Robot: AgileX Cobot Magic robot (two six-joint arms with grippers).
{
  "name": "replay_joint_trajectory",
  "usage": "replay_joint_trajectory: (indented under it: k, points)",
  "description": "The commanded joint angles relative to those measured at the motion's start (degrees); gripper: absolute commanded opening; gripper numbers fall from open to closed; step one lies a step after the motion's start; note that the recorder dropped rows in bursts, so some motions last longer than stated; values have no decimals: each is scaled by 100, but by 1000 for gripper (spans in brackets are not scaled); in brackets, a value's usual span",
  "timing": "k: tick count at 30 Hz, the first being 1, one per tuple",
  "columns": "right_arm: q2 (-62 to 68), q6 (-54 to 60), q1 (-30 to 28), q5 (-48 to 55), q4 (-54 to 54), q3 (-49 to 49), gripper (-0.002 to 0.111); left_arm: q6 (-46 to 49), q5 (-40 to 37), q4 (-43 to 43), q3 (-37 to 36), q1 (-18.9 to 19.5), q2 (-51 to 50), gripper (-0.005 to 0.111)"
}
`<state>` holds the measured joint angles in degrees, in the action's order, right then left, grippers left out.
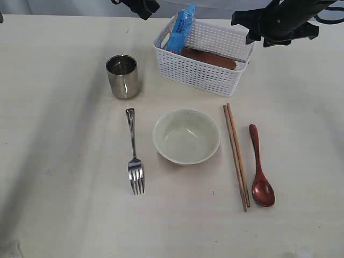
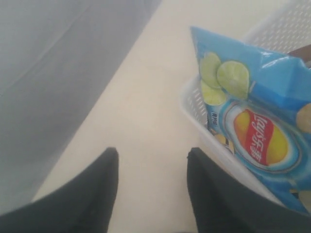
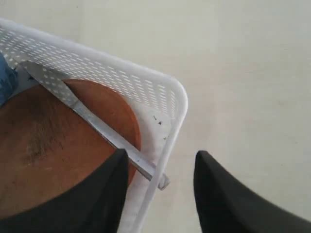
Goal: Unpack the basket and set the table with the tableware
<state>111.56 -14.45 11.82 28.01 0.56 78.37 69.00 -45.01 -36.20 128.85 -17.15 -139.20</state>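
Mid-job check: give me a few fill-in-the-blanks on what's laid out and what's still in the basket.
In the exterior view the fork lies ____ of the bowl. The chopsticks lie between the ____ and the spoon. The knife lies across the plate in the basket, which also holds a ____ snack packet. The left gripper and right gripper are both ____.
Missing: left; bowl; blue; open.

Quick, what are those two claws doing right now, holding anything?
Left gripper: open, holding nothing.
Right gripper: open, holding nothing, above a corner of the basket.
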Motion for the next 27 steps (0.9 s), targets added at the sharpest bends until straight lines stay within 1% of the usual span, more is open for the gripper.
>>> replay_joint_trajectory:
  k: [1,3,5,7,12,13,20,27]
  points:
    - [265,-121,-39,-192,-56,15,42,-49,4,-69,33,-19,21,43]
    - [347,-142,-39,-297,-56,15,42,-49,4,-69,33,-19,21,43]
    - [387,-143,-39,-392,-56,15,38,-49,4,-69,33,-19,21,43]
    - [400,-143,-39,-447,-56,15,29,-49,4,-69,33,-19,21,43]
    - [400,-64,-39,-461,-56,15,3,-19,-12,-69,33,-19,21,43]
    - [400,-64,-39,-461,-56,15,0,-6,-12,-69,33,-19,21,43]
    - [400,-64,-28,-543,-56,15,0,-6,-37,-69,33,-19,21,43]
    - [400,-80,33,-817,287,15,0,62,-17,-69,33,-19,33,43]
